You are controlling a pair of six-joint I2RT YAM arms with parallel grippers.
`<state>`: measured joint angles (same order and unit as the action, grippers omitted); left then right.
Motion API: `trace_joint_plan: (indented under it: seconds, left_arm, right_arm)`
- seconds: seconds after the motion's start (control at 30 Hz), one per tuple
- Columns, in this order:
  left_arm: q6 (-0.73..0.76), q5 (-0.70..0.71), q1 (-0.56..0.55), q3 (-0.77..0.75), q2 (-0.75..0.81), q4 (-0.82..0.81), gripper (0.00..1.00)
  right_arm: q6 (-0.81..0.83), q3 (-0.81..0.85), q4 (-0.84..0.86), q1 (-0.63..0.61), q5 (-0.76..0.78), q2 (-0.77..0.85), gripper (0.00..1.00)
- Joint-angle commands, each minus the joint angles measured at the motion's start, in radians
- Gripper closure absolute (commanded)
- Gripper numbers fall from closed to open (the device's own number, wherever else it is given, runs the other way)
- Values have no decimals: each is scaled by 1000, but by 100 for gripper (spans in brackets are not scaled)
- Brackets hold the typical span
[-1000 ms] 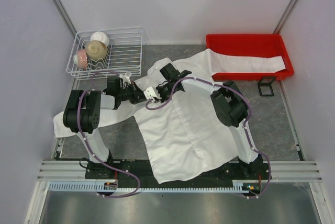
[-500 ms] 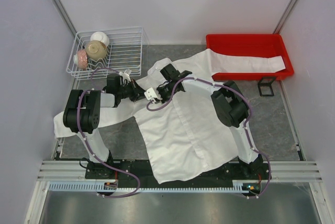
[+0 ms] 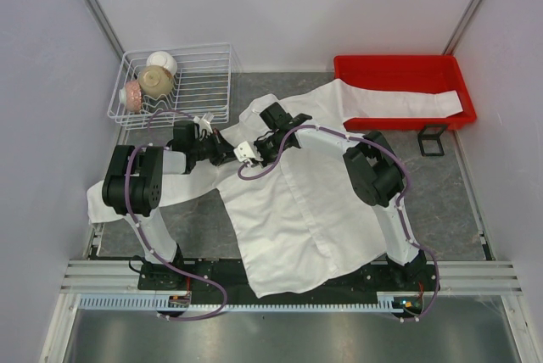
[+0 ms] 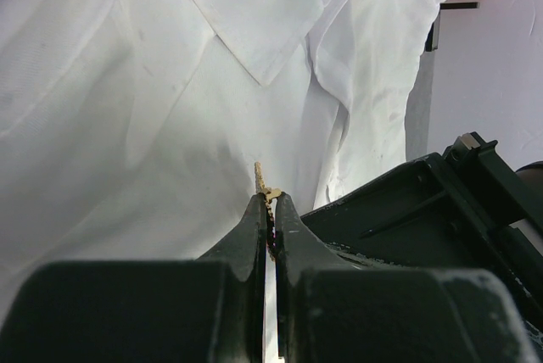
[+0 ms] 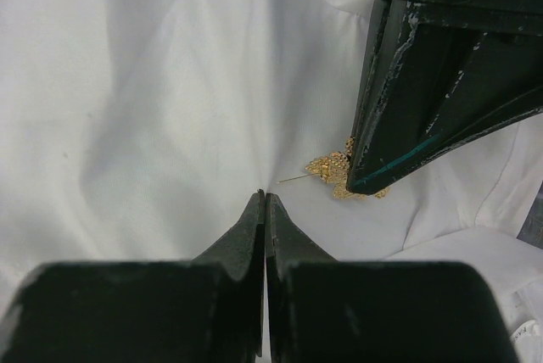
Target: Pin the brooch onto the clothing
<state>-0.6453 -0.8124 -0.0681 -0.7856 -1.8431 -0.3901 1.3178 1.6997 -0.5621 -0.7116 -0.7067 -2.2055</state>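
Near the centre of the overhead view, both arms meet where they did a second ago, beside the collar of the white long-sleeved collared shirt (image 3: 297, 210); the right arm's elbow has shifted a trace, and nothing else has visibly moved. At the upper left, a white wire basket (image 3: 216, 83) holds a white bowl (image 3: 162, 62), a tan bowl (image 3: 155, 81) and a small pinkish cup (image 3: 131, 94), all crowded into its left end. At the upper right, a red plastic tray (image 3: 390, 64) contains one sleeve of the shirt, which trails down out of it onto the grey table. The left gripper (image 4: 268, 203) is closed tight on the tiny gold openwork brooch (image 5: 338, 175), which is pinched edge-on at its very tips just above the fabric below the collar point. In the right wrist view the brooch sits right of centre, with its thin pin pointing left toward the right gripper (image 5: 263, 200). That gripper is fully closed with its tips on the shirt, and the cloth creases toward them as though pinched.
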Motion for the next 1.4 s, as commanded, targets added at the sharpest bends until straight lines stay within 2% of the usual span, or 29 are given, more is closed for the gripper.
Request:
trace_joint_plan:
  seconds: [0.0,0.93,1.37]
  left_arm:
    - [50,-1,-1,-17,21,-9,98]
    - [44,-33,-29,-14,28,-16,98]
    - [4,-36,-36,9,33,-6,98]
  right_arm:
    - [27,8,-10,-6,-45,50,100]
    - [40,18,-7,-6,-24,30,100]
    - [-15,-6,71,-6,-5,43,100]
